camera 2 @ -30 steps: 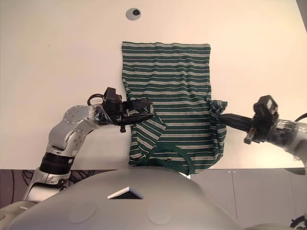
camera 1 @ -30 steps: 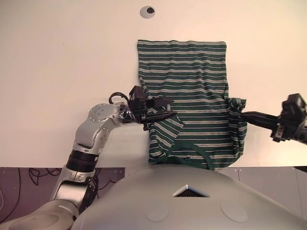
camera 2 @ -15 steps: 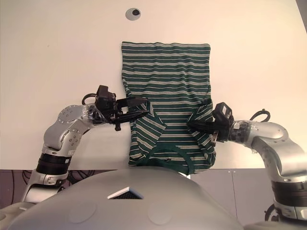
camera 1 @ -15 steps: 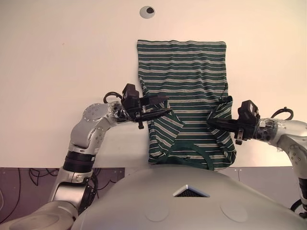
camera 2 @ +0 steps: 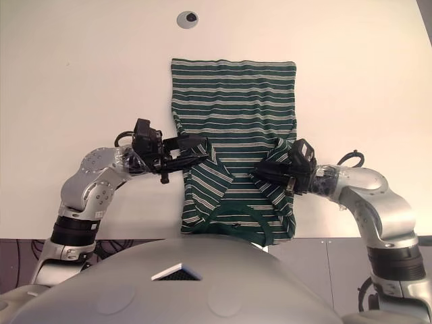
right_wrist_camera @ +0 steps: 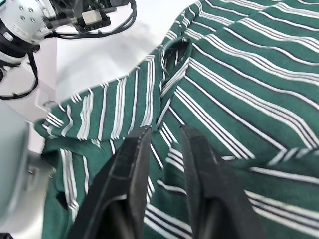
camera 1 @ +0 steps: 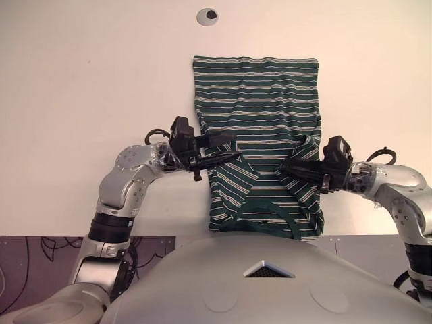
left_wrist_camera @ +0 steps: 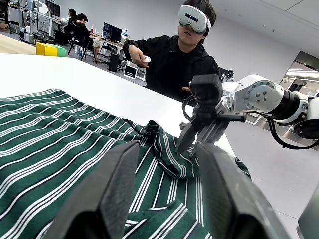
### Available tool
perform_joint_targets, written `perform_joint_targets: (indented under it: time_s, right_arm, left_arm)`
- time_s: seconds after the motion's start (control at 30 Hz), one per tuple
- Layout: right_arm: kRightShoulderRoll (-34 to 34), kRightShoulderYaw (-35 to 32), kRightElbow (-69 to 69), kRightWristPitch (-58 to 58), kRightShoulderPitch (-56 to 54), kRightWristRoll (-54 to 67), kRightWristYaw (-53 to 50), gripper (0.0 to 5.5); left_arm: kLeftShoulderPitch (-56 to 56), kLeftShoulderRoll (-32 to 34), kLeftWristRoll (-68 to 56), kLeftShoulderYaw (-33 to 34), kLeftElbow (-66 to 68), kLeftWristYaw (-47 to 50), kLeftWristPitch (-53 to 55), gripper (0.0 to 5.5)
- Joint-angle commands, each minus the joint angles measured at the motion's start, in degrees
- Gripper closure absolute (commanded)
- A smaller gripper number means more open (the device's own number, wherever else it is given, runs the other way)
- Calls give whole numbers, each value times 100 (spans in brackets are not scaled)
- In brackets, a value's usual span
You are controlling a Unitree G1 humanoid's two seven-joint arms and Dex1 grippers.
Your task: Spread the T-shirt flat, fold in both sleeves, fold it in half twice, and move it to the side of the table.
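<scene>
T-shirt [camera 1: 260, 101], green with white stripes, lies on the white table [camera 1: 88, 101], roughly centred left to right. The long axis runs from near to far. The collar [camera 1: 270, 210] points at the robot and the hem [camera 1: 255, 61] points away. The far half is flat with straight side edges. The near half is lumpier, with both sleeves turned in over the body.

Edges: the collar end sits right by the near table edge, so there's little margin there. The hem stops short of the round cable hole [camera 1: 207, 16], with a band of bare table between them. Wide bare table runs along the shirt's left side, and there's a similar stretch on its right.

Left gripper [camera 1: 236, 147] sits at the shirt's left edge about halfway along, pointing inward across the cloth, just above the folded left sleeve [camera 1: 229, 179]. In the left wrist view its fingers [left_wrist_camera: 119, 189] stand well apart, with striped cloth visible in the gap.

Right gripper [camera 1: 285, 167] is over the right half of the shirt, pointing inward toward the left gripper, level with the folded right sleeve [camera 1: 307, 192]. Its fingers [right_wrist_camera: 134, 169] are set narrowly apart, with stripes showing through the gap. Just beside the fingertips, a ridge of bunched cloth [left_wrist_camera: 159, 137] stands up.

The two grippers face each other across the shirt's midline, near each other but apart.
</scene>
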Motion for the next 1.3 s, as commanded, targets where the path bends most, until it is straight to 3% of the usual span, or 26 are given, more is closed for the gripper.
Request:
perform_joint_targets:
  time_s: [0.03,0.17,0.3,0.43,0.7,0.87,0.97,1.1,1.23,1.3]
  right_arm:
    - [106,-327,-97,166,-306,411,-96,368]
    - [437,-319,550,-434,-1009,-152,-621,317]
    - [752,613,1973,-1932,-1849,-2044,-1254,317]
    - [1081,1308,3371,-2723,-2499,-3258,-1681,317]
    - [1556,1286,5070,-3393,-3330,-3734,-2155,317]
    - [1825,1063,5960,-4004,-3834,-3588,-2152,317]
    - [1904,730,5917,-4645,-3816,-3207,-1875,317]
    - [2057,25,5516,-5592,-3863,-2476,-1783,317]
    - [1887,-857,4807,-5944,-3646,-1356,-1302,317]
    - [1340,-1267,4026,-6185,-2526,-1085,-636,317]
  left_arm:
    - [-397,-183,186,33,451,218,-86,342]
    - [-1272,-678,700,199,1649,1255,-89,342]
    - [-2030,-889,1194,266,2959,1799,-146,342]
    - [-2927,-944,2191,-94,4775,2316,-346,342]
    - [-4431,-1230,2638,239,7027,2610,-1275,342]
    - [-4755,-1294,2578,704,7631,2664,-1905,342]
    - [-4872,-1324,2175,1339,7553,2677,-2694,342]
    - [-4781,-1326,1453,1956,6630,1833,-3300,342]
    - [-4048,-836,797,2309,4241,1316,-3297,342]
    - [-2637,-27,1304,2075,2681,646,-3952,342]
